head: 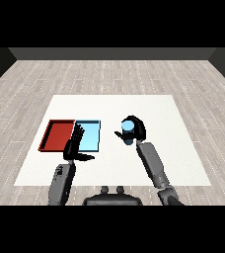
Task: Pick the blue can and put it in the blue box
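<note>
The blue can (128, 132) stands upright just right of the table's middle, with my right hand (137, 129) curled round it; fingers wrap its far and right side and the thumb reaches across its near side. The light blue tray (92, 129) lies to the can's left, a short gap away, with nothing in it. My left hand (75, 146) hovers over that tray's near left corner, fingers straight and pointing away, thumb out to the right, holding nothing.
A red tray (56, 134) lies against the blue tray's left side. The white table (154, 106) stretches far behind and to the right of the can. Grey plank floor surrounds the table.
</note>
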Available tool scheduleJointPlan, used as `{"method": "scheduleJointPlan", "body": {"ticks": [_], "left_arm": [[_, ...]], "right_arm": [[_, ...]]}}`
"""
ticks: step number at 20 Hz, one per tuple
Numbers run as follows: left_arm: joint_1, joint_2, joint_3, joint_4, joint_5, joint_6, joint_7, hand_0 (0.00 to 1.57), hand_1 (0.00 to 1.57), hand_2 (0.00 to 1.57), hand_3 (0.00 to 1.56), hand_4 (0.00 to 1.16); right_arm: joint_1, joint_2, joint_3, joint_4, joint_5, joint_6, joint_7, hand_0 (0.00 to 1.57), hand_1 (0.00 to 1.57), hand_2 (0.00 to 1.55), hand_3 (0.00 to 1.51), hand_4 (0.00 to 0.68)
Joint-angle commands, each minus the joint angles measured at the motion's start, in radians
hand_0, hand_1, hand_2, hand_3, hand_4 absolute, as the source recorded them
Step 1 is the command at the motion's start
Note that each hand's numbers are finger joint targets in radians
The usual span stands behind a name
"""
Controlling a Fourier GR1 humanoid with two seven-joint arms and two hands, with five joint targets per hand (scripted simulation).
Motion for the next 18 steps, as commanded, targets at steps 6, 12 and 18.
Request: {"method": "scheduleJointPlan", "body": {"ticks": [6,12,18], "left_arm": [[0.013,-0.006,-0.180,-0.087,0.051,0.105,0.142,0.00,0.00,0.00,0.00,0.00],[-0.107,-0.006,-0.283,0.102,0.060,0.239,0.068,0.00,0.00,0.00,0.00,0.00],[-0.209,-0.006,-0.282,0.244,0.045,0.244,0.022,0.00,0.00,0.00,0.00,0.00]], "right_arm": [[0.071,0.005,0.056,-0.097,-0.013,-0.024,0.003,1.46,1.46,1.47,1.44,0.626],[0.011,0.005,0.103,-0.090,-0.006,-0.050,0.066,1.46,1.46,1.47,1.43,0.619],[-0.018,0.004,0.217,-0.114,-0.026,-0.130,0.100,1.44,1.44,1.45,1.43,0.606]]}}
